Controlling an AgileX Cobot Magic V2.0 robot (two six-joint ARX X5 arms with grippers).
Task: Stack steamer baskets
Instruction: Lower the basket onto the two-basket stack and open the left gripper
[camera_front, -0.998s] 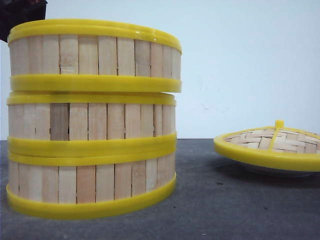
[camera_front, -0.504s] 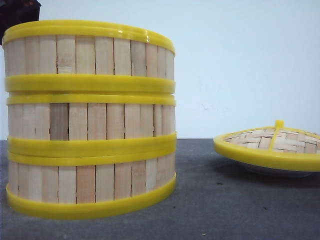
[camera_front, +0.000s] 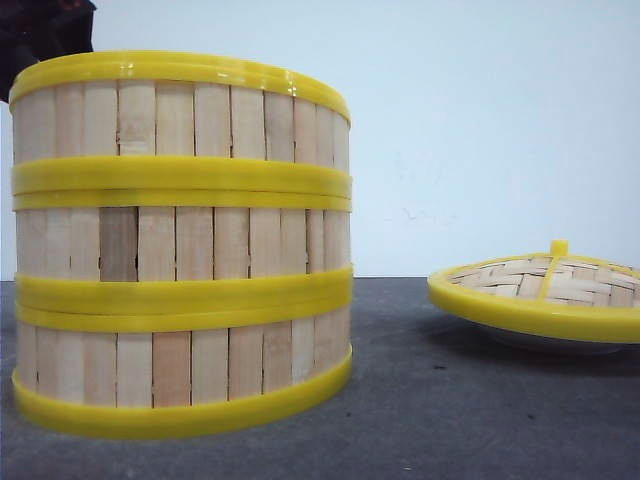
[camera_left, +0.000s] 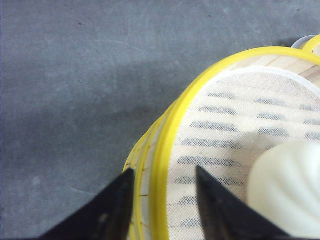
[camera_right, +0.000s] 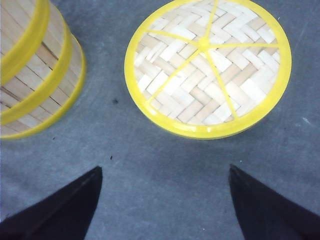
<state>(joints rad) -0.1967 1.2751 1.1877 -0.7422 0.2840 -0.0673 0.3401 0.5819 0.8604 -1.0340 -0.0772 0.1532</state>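
- Three steamer baskets (camera_front: 180, 240) stand stacked in one column on the grey bench (camera_front: 450, 400), rims meeting with no gap showing in the front view.
- The left fingers (camera_left: 162, 187) straddle the wall of the top basket (camera_left: 165, 145), one tip outside the yellow rim, the other inside over the mesh liner (camera_left: 225, 135); they are not clamped on that wall.
- A pale round bun (camera_left: 287, 190) lies inside the top basket, just beside the inner fingertip.
- The right fingers (camera_right: 165, 200) are spread wide apart, holding nothing, above bare bench.
- Ahead of the right fingers lies the domed woven lid (camera_right: 207, 65) with its yellow knob, apart from the stack to one side.
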